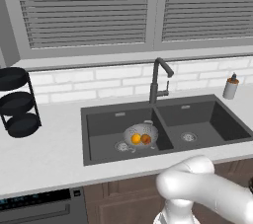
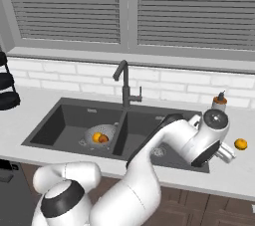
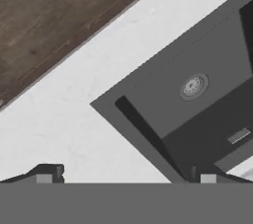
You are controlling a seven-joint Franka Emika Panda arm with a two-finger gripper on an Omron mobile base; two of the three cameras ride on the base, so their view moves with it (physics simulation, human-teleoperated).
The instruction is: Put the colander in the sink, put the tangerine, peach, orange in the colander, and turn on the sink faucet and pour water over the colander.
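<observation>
The silver colander stands in the left basin of the dark double sink. Two orange-coloured fruits lie inside it. Which of the tangerine, peach and orange they are, I cannot tell. A third orange round fruit rests on the counter right of the sink. My gripper hovers open and empty over the sink's front right corner, just left of that fruit. The sink faucet rises behind the divider. Water is out of view.
A black three-tier rack stands on the counter at the far left. A beige soap bottle sits behind the right basin. The right basin's drain lies ahead of the fingertips. White counter surrounds the sink, with wooden floor beyond its front edge.
</observation>
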